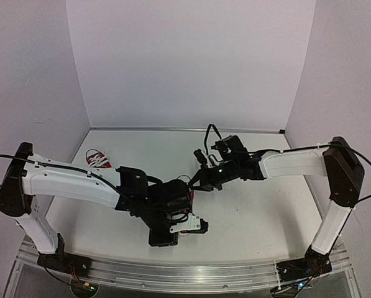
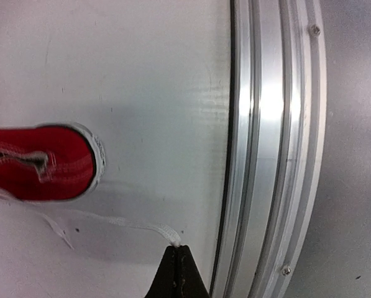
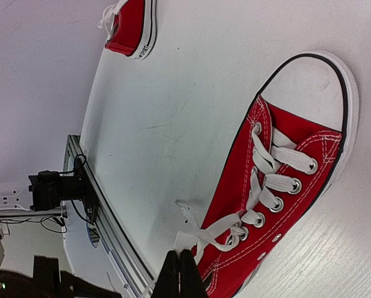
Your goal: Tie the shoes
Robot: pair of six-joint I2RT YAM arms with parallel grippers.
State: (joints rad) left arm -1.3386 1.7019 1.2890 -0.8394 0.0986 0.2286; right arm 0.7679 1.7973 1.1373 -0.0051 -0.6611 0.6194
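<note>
Near table [image 1: 260, 211] centre, left gripper [image 2: 178, 249] and right gripper [image 3: 179, 256] extended inward, each pinching a lace [image 2: 129, 222].

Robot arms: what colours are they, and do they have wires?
Both the left arm and right arm have white tube-like links with chunky black joints. Thin black cables loop along them. The left hand and right hand end in dark pointed tips.

The right arm's fingers [image 3: 171, 278] are pressing together at the bottom edge, pinching a loose white lace [image 3: 186, 218] of the near red shoe [image 3: 238, 192], which is lying on the white tabletop [image 3: 173, 112] with its toe cap pointing up-right; a second red shoe [image 3: 130, 25] is sitting well apart at the top
</note>
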